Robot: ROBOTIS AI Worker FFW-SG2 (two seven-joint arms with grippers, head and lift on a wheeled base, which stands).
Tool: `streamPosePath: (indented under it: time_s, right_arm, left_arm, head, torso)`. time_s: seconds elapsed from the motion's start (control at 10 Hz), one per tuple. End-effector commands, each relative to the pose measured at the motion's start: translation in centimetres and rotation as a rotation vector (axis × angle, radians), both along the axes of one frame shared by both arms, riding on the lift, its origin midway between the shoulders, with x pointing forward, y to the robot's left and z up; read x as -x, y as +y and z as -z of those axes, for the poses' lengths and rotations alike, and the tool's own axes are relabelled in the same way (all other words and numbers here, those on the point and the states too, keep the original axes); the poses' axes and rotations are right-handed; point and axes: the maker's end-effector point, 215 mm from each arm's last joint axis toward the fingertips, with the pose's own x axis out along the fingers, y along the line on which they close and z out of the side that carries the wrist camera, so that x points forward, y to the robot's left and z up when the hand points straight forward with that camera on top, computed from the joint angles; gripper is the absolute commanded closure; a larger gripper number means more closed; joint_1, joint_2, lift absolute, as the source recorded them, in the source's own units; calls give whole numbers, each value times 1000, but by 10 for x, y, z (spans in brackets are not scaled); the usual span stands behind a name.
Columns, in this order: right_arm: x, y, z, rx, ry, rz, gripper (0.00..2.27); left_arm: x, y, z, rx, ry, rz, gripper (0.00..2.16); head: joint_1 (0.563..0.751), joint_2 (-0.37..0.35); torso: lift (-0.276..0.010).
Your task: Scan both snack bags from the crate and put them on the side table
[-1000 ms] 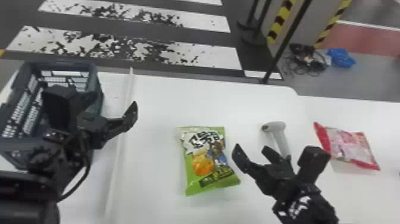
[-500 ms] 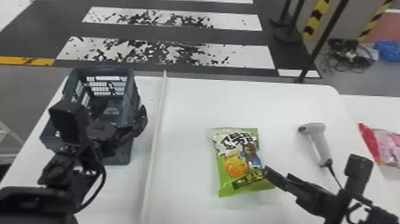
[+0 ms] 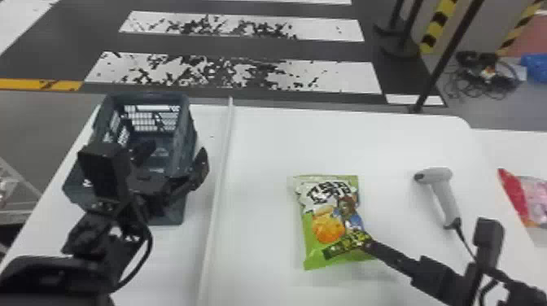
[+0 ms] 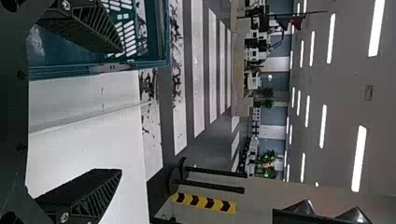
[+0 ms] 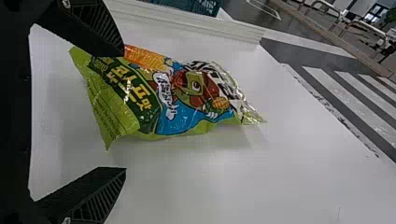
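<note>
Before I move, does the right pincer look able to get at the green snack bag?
Probably yes: the right pincer is open at the near end of the green snack bag, and only its own finger overlaps the bag.

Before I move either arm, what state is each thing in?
Green snack bag: lying face up, unheld.
Pink snack bag: lying on the side table.
Scanner: lying down, cable attached.
Crate: upright, open-topped.
Left gripper: open.
Right gripper: open, one finger by the green snack bag.
</note>
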Motion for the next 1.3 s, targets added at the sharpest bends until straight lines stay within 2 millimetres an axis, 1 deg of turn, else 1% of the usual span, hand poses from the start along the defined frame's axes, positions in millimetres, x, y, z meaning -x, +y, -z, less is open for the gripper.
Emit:
streamPosePath:
  time_s: [0.0,0.2,0.4,0.5,0.6,0.7,0.8,0.9,1.1,1.2]
  right_arm:
    - [-3,2,6,-22,28,-5,49]
    - [-3,13,11,-61,59,-28,49]
    - [-5,34,8,-138,87,-62,90]
    - [-8,37,11,-158,94,-62,282]
    - [-15,42,8,-206,84,-61,866]
    - [-29,37,6,-208,49,-34,1669]
    - [-33,34,5,-207,44,-27,2148]
    - [-33,33,4,-215,40,-32,2246]
    - [-26,42,6,-285,82,-49,2246]
    - [-26,44,0,-318,77,-49,2246]
  left_arm:
    - [1,0,2,0,6,2,87]
    - [2,-1,5,1,11,4,87]
    - [3,0,9,0,18,3,87]
    - [3,1,9,0,18,2,87]
    - [4,1,10,0,21,3,87]
    - [5,1,12,0,24,3,87]
    - [5,1,13,0,26,3,87]
    - [5,1,13,0,26,3,87]
    - [5,2,12,0,26,2,87]
    - [7,2,13,-1,27,0,87]
  head:
    - [695,-22]
    - [695,-18]
    - [695,-4]
    - [695,13]
    - [695,25]
    - [695,35]
    - [695,36]
    - [695,32]
    - [695,30]
    - [695,33]
  torso:
    - [-87]
    - [-87]
    - [-87]
    - [-87]
    - [-87]
    - [-87]
    - [-87]
    - [-87]
    - [-87]
    - [-87]
